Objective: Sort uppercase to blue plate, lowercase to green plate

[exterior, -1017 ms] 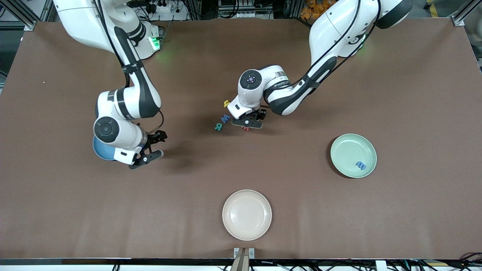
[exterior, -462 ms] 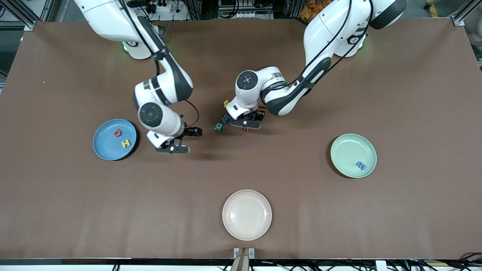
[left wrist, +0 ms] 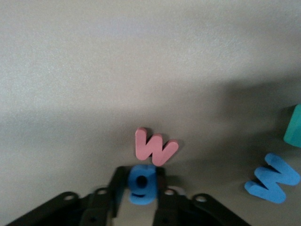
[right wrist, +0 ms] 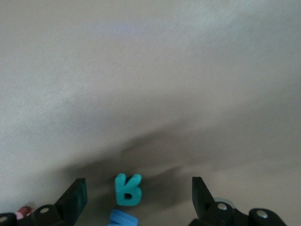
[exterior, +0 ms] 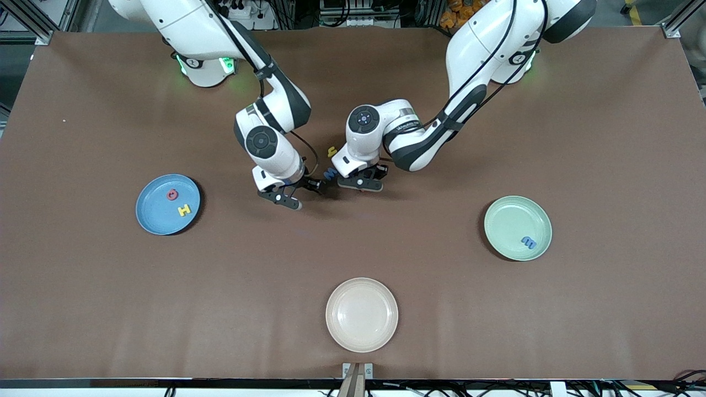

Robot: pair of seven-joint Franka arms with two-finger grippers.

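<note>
Left hand (left wrist: 141, 197) is clamped on the little round blue g (left wrist: 142, 184) at mid-desk, red w (left wrist: 155, 147) touching it, green plate (exterior: 517, 227) off toward the left arm's end, while the right hand (right wrist: 138, 197) hangs wide open over the teal R (right wrist: 128, 189).

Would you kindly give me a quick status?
Left gripper shut on blue g. Right gripper open over teal R. Red w beside.
</note>
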